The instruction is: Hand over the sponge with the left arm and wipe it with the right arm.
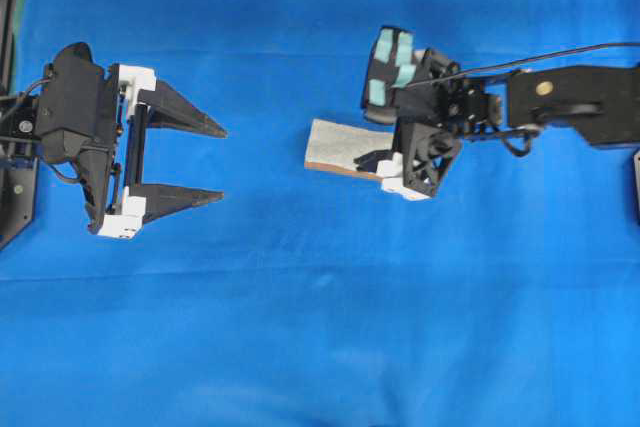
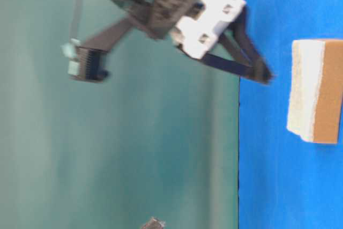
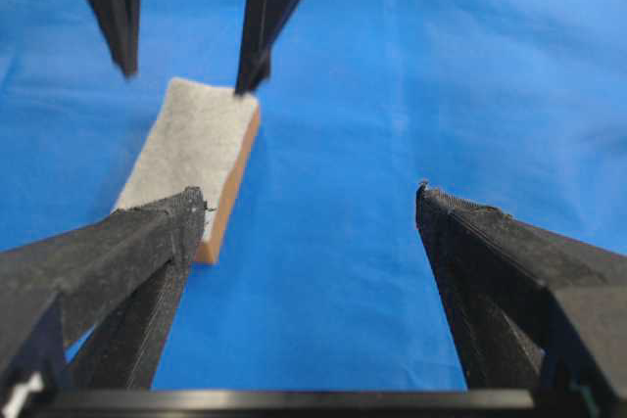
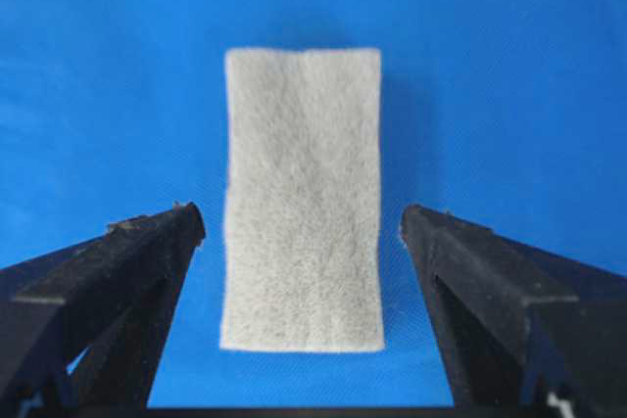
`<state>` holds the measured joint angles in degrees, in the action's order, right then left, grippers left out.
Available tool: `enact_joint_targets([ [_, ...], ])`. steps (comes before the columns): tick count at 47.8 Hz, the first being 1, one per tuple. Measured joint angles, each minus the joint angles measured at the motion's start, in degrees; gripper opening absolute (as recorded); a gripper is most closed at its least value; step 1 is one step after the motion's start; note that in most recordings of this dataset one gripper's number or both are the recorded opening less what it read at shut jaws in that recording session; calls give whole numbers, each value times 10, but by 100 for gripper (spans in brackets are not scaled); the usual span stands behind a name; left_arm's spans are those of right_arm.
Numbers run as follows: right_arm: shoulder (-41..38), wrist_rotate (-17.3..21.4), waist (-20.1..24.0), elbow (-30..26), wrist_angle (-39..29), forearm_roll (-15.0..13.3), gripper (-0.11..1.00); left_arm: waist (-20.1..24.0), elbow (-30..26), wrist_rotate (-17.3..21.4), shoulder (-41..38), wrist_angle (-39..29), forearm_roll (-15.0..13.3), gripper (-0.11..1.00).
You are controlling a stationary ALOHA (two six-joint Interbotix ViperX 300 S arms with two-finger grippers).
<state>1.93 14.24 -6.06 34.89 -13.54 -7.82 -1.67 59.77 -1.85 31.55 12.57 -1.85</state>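
Observation:
The sponge (image 1: pixel 340 147) lies flat on the blue cloth, grey-white top up, with its orange-brown layer showing along the edge. My right gripper (image 1: pixel 378 142), with teal patches on its housing, points down over the sponge's right end. It is open, with one finger on each side of the sponge (image 4: pixel 302 198) and not touching it. My left gripper (image 1: pixel 213 162), plain black, is open and empty, well to the left of the sponge. In the left wrist view the sponge (image 3: pixel 196 154) lies ahead of the left finger, with the right gripper's fingers (image 3: pixel 265 26) above its far end.
The blue cloth (image 1: pixel 320 327) covers the whole table surface. In the table-level view the right gripper (image 2: pixel 260 68) hangs just beside the sponge (image 2: pixel 316 89), against a green backdrop (image 2: pixel 134 148).

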Motion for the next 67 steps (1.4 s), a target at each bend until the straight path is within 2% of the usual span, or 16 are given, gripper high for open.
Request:
enact_joint_targets([
  [17,112,-3,4,19,-21,-3,76,0,4,-5,23,-1,0,85],
  [31,221,-3,4,79,-21,-3,76,0,26,-6,127,-25,0,85],
  [51,459,1,6,172,-32,-3,76,0,39,-3,303,-177,0,85],
  [67,619,1,5,282,-42,-3,76,0,62,-3,421,-265,0,84],
])
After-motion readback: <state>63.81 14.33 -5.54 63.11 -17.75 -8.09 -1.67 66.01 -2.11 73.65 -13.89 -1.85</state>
